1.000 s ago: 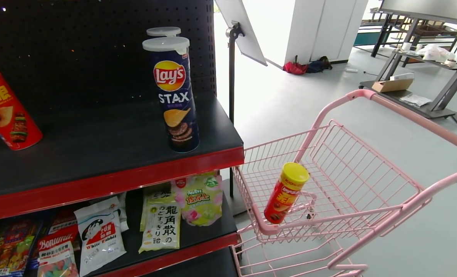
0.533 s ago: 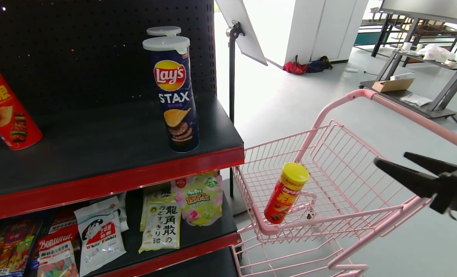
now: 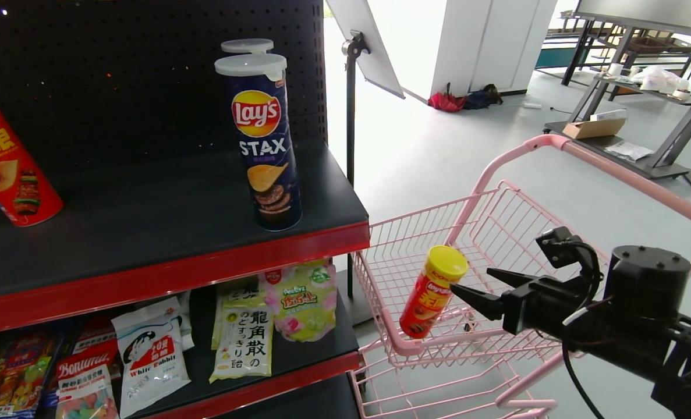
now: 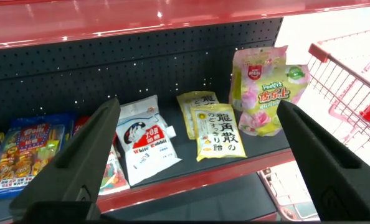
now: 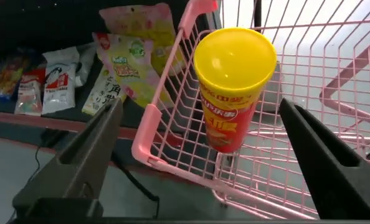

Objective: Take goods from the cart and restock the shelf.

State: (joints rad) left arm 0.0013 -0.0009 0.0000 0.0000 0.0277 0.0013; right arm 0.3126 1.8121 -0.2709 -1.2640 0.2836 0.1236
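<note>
The yellow-lidded red can (image 3: 432,292) stands in the cart (image 3: 630,178), in the basket corner nearest the shelf (image 3: 205,262). Its long axis is nearly upright, with the lid tipped slightly toward the cart's handle. Our right gripper (image 3: 472,280) hangs over the basket just beside it on the handle side, spread wide and empty, with the can straight ahead. Our left gripper (image 4: 197,109), equally wide and empty, is outside the cart facing the lower shelf, so we judge the right arm nearer.
</note>
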